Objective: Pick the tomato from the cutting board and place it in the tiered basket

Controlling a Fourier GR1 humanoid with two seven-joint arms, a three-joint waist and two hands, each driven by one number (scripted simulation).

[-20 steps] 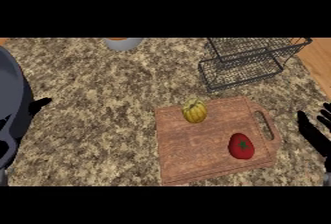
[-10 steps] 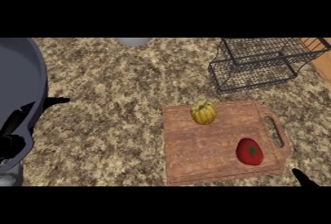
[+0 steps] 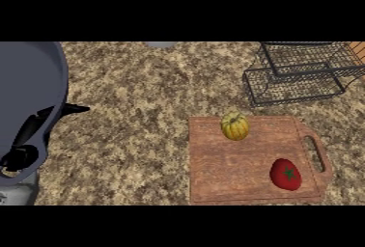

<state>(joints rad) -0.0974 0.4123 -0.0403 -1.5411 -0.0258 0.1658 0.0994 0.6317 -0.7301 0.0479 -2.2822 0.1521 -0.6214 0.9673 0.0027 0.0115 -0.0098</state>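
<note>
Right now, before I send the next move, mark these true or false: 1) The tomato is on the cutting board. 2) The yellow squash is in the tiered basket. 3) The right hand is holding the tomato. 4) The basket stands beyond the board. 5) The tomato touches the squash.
1) True: the tomato lies on the cutting board, near its handle.
2) False: the yellow squash sits on the board.
3) False: no right hand shows; nothing touches the tomato.
4) True: the tiered basket stands beyond the board.
5) False: bare board separates them.

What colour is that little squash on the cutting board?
Yellow with faint green stripes, the squash shows best in the head view.
</note>
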